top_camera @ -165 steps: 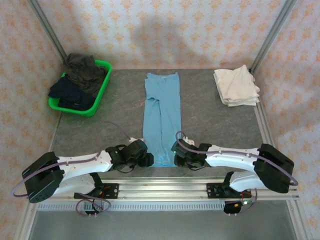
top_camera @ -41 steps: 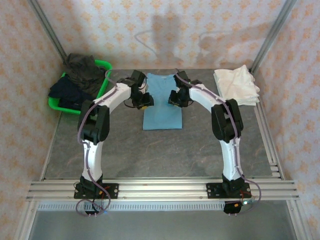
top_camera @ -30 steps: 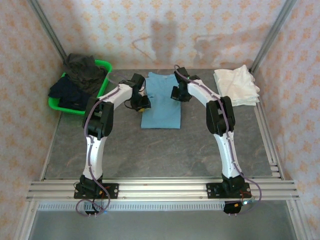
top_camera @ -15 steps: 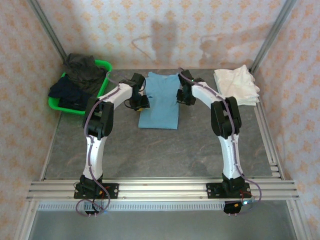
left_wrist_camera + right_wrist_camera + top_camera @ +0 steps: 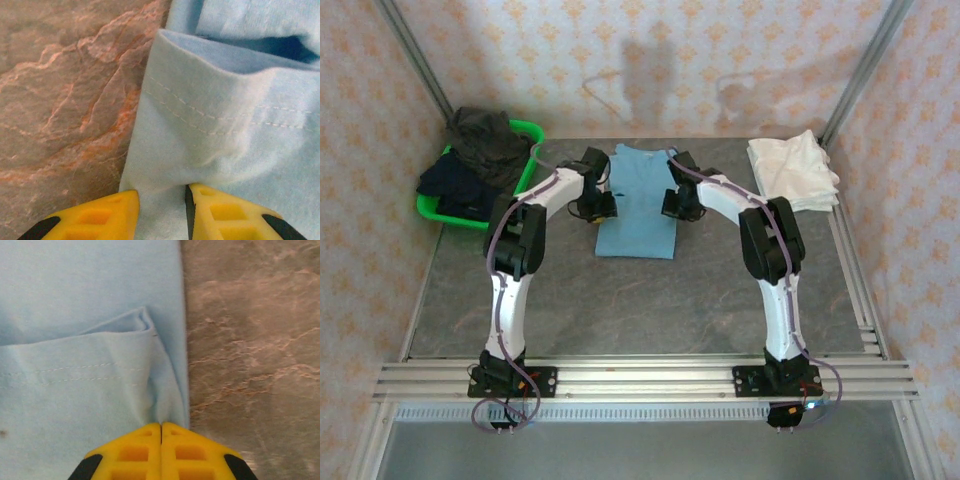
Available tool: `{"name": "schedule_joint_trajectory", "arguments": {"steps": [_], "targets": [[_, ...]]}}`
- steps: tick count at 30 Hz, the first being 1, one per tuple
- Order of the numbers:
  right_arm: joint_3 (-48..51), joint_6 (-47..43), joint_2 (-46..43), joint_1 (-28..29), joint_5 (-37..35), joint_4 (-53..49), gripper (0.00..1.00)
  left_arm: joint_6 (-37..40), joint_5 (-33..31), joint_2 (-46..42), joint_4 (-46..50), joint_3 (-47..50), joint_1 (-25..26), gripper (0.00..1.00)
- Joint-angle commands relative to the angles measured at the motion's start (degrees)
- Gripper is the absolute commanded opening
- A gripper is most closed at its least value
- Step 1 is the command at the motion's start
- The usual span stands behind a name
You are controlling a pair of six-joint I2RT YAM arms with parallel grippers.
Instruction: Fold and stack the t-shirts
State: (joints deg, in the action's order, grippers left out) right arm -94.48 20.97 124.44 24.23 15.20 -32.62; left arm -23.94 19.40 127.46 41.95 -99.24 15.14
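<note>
A sky-blue t-shirt (image 5: 638, 210) lies folded in half at the back middle of the table, hem edge on top. My left gripper (image 5: 602, 207) sits at its left edge. In the left wrist view the yellow fingertips (image 5: 115, 210) stand a little apart, with a fold of the blue cloth (image 5: 225, 125) loose between them in the left gripper (image 5: 162, 192). My right gripper (image 5: 673, 205) is at the shirt's right edge. There the right gripper (image 5: 161, 425) has its jaws pressed together, and the blue cloth (image 5: 75, 390) bunches into their tips. Cream-white t-shirts (image 5: 792, 172) lie stacked at the back right.
A green basket (image 5: 525, 178) with dark clothes stands at the back left. Grey stone-pattern tabletop (image 5: 640, 300) stretches bare between the shirt and the arm bases. Metal frame posts (image 5: 850, 80) rise at the back corners, against patterned walls.
The right gripper swung off the shirt's right edge, then came back and closed on it. The folded shirt slid slightly toward the left. The left gripper stayed at the shirt's left edge.
</note>
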Motion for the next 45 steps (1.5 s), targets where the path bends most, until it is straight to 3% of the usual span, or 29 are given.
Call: {"name": "schedule_joint_trajectory", "arguments": {"steps": [1,7,9,12,17,20,25,31,37,42,45], "targets": [[4.7,0.4,-5.3,-1.5,-2.8,1.0,0.00,-0.1,-2.9,-1.2,2.6,3.8,-1.4,0.31],[6.9,-0.6,-6.8,-2.1,-2.3,0.7,0.00,-0.6,-1.2,-1.5,1.4,4.5,-1.4,0.31],[6.6,-0.6,-6.5,-2.1,-1.0,1.0,0.15,-0.5,-1.0,-1.8,1.8,3.9,-1.2,0.31],[6.6,-0.5,-7.5,-2.0,0.4,1.8,0.25,0.0,-1.5,-3.3,2.8,2.9,-0.4,0.36],[10.6,0.8,-11.5,-0.9,0.8,4.8,0.29,-0.1,-2.7,-7.9,2.9,4.6,-0.2,0.49],[11.5,1.3,-11.0,0.8,1.4,6.5,0.29,-0.6,-3.0,-10.6,2.3,6.5,-0.1,0.50],[10.3,1.8,-8.2,2.2,1.7,5.9,0.32,-1.4,-3.8,-15.7,0.0,13.8,0.8,0.50],[21.3,3.8,-15.6,4.8,-0.1,10.7,0.53,-4.0,-0.1,-23.3,-7.0,27.8,1.5,0.51],[28.5,6.1,-21.0,9.9,-3.0,10.1,0.54,-6.1,2.5,-29.0,-12.9,36.4,2.0,0.53],[33.4,7.3,-21.8,11.1,0.1,12.8,0.54,-10.2,7.4,-30.7,-21.5,42.5,2.0,0.55],[37.3,8.7,-23.9,12.0,0.4,15.6,0.55,-10.9,7.1,-30.6,-23.1,44.5,2.3,0.55]]}}
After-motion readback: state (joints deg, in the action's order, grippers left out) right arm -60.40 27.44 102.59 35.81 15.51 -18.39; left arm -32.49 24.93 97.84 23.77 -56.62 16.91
